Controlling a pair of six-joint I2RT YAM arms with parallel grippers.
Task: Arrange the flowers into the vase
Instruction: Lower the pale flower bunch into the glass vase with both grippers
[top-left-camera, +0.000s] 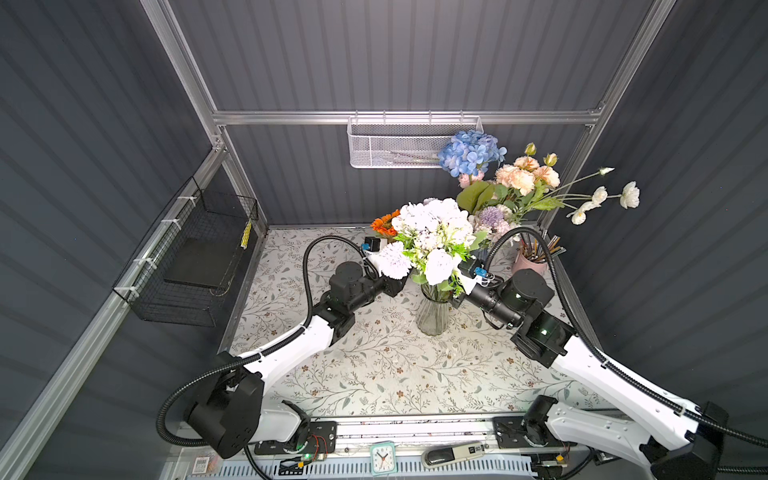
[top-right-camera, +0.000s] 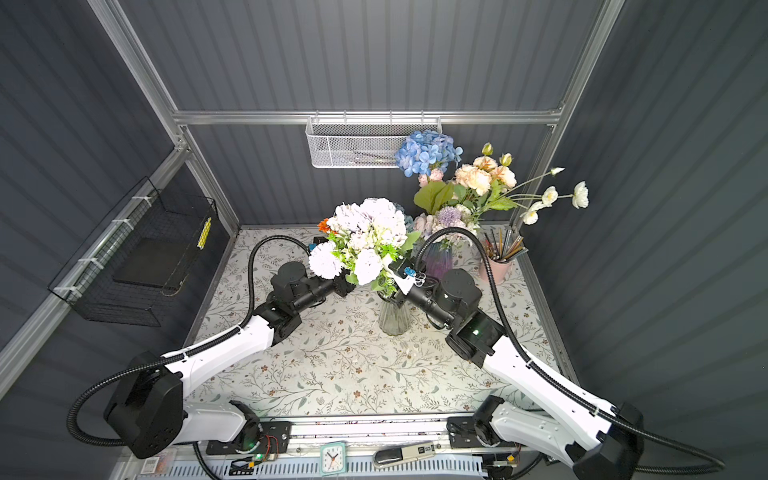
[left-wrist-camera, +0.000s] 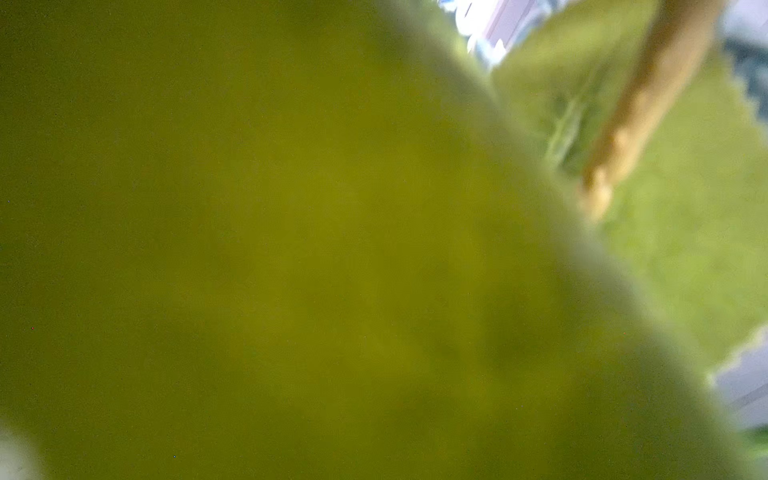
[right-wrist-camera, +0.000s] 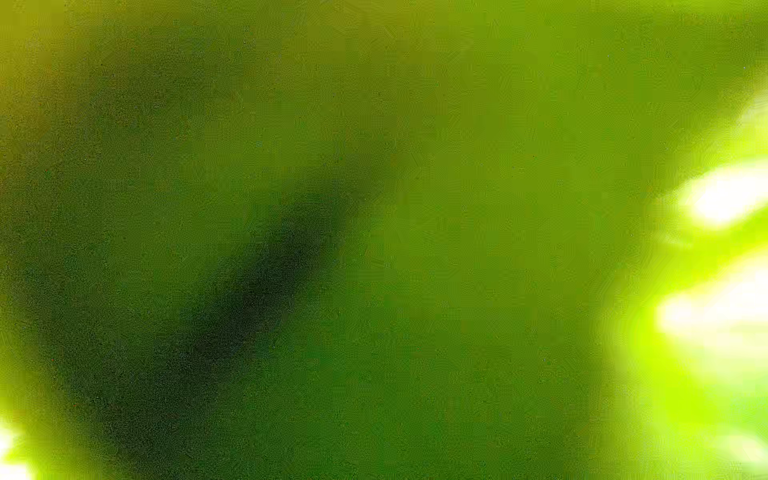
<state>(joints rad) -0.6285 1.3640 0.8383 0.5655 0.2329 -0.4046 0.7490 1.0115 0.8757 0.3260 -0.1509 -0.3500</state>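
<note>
A clear glass vase (top-left-camera: 432, 316) (top-right-camera: 392, 318) stands mid-table with a bunch of white and pale lilac flowers (top-left-camera: 436, 232) (top-right-camera: 370, 232) in it. The left arm's wrist (top-left-camera: 392, 286) (top-right-camera: 338, 286) reaches under the blooms from the left, and its jaws are hidden by them. From the right, the right arm's wrist (top-left-camera: 465, 286) (top-right-camera: 403, 286) pushes in among the stems just above the vase's mouth, jaws also hidden. A blurred green leaf (left-wrist-camera: 291, 249) fills the left wrist view. Another green leaf (right-wrist-camera: 415, 249) covers the right wrist view.
At the back right, a purple vase (top-right-camera: 438, 259) holds a blue hydrangea (top-left-camera: 471, 153), peach blooms (top-left-camera: 523, 176) and white poppies (top-left-camera: 598, 197). An orange daisy (top-left-camera: 384, 224) shows behind the bunch. A pink pencil cup (top-left-camera: 530, 259) stands far right. A white mesh basket (top-left-camera: 399, 145) hangs behind.
</note>
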